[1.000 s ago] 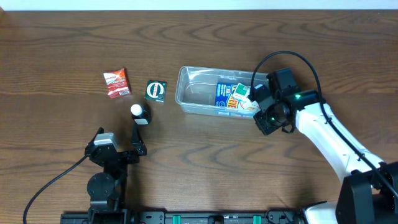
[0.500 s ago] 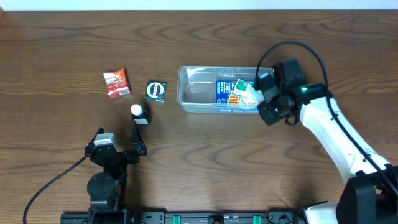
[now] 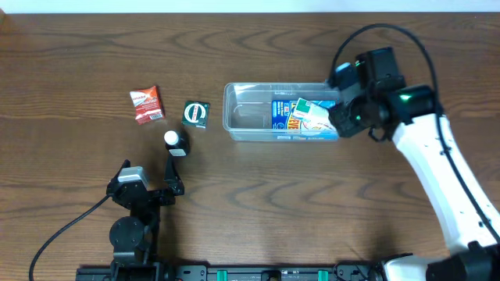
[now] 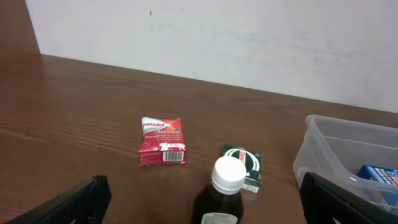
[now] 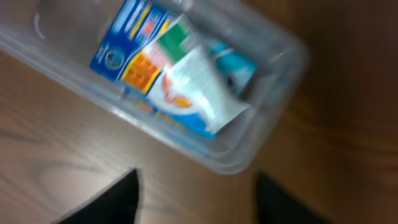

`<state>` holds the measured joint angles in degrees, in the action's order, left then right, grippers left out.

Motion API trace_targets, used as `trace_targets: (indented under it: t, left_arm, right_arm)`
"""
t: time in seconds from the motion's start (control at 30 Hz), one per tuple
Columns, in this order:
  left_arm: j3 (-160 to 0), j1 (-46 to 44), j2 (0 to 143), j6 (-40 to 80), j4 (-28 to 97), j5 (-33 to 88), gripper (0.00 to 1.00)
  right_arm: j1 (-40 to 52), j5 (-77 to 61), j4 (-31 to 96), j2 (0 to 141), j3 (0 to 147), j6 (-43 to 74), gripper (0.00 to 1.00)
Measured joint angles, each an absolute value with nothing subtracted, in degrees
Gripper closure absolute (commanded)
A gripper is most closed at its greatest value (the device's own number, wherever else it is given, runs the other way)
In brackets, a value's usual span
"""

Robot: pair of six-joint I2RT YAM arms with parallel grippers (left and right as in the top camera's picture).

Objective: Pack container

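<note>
The clear container (image 3: pixel 242 117) sits at the table's middle and holds a blue box (image 3: pixel 281 115), a white packet (image 3: pixel 312 119) and a teal item; the right wrist view shows them too (image 5: pixel 180 81). My right gripper (image 3: pixel 344 117) is open and empty, just off the container's right end (image 5: pixel 273 68). My left gripper (image 4: pixel 199 202) is open and empty, held well above the table, with a dark bottle with a white cap (image 4: pixel 225 186) between its fingers' line of sight. A red packet (image 3: pixel 146 104) and a green box (image 3: pixel 195 114) lie left of the container.
The bottle (image 3: pixel 176 143) stands just ahead of the left gripper (image 3: pixel 168 187). The red packet (image 4: pixel 162 141) and green box (image 4: pixel 244 165) lie beyond it. The container's left end (image 4: pixel 323 149) shows at right in the left wrist view. A white wall is at the far edge.
My right arm has risen and moved right and back from the container's right end. The packet it was over now lies in the container. The left arm has not moved.
</note>
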<state>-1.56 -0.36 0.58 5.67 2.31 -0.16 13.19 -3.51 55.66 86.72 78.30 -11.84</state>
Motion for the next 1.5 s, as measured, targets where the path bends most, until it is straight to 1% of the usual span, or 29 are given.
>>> trace_targets:
  t: [0.03,0.1,0.13,0.2,0.37,0.5,0.73,0.9,1.0,1.1,1.2,1.4,1.5]
  left_arm:
    - [-1.56,-0.36,0.58,5.67,2.31,-0.16,0.02]
    - [-1.56,-0.36,0.6,5.69,2.31,-0.16,0.02]
    - [-1.56,-0.36,0.58,5.67,2.31,-0.16,0.02]
    - [-1.56,-0.36,0.6,5.67,2.31,-0.16,0.02]
    - [-1.56,-0.36,0.58,5.69,2.31,-0.16,0.02]
    - [-1.56,-0.36,0.58,5.69,2.24,-0.16,0.02]
    - [-1.56,-0.36,0.58,5.76,2.11,0.71,0.02]
    - [-1.54,-0.38,0.71,6.28,0.6,6.13,0.02]
    - [-6.13,-0.36,3.9,7.66,5.17,7.51,0.02]
    - [-17.72,-0.36,12.69,8.34,13.32,6.5,0.02]
    - [-34.94,-0.3,26.57,8.97,23.7,4.1,0.02]
    - [-70.24,-0.05,58.83,8.14,47.75,1.98,0.02]
    - [-82.28,-0.03,72.71,6.04,53.52,1.5,0.02]
  right_arm:
    - [12.01,-3.18,55.09,86.13,78.96,-11.11,0.29]
    - [9.67,-2.52,54.35,85.49,79.66,-9.04,0.18]
    - [7.81,-2.11,53.89,85.25,79.85,-7.33,0.14]
    - [4.16,-1.3,53.47,85.17,79.88,-4.51,0.01]
    - [-4.82,0.1,52.38,85.17,79.88,-0.14,0.01]
    - [-8.25,0.47,52.4,85.17,79.88,1.32,0.01]
    - [-8.93,0.47,52.4,85.17,79.88,2.22,0.01]
    - [-8.93,0.47,52.42,85.17,79.88,2.39,0.01]
    - [-8.93,0.49,52.42,85.17,79.88,2.39,0.01]
    - [-8.93,0.47,52.38,85.17,79.88,2.39,0.01]
    - [-8.93,0.49,52.42,85.17,79.9,2.42,0.01]
    - [-8.93,0.47,52.47,85.17,79.99,2.42,0.01]
    - [-8.93,0.49,52.4,85.17,79.99,2.42,0.01]
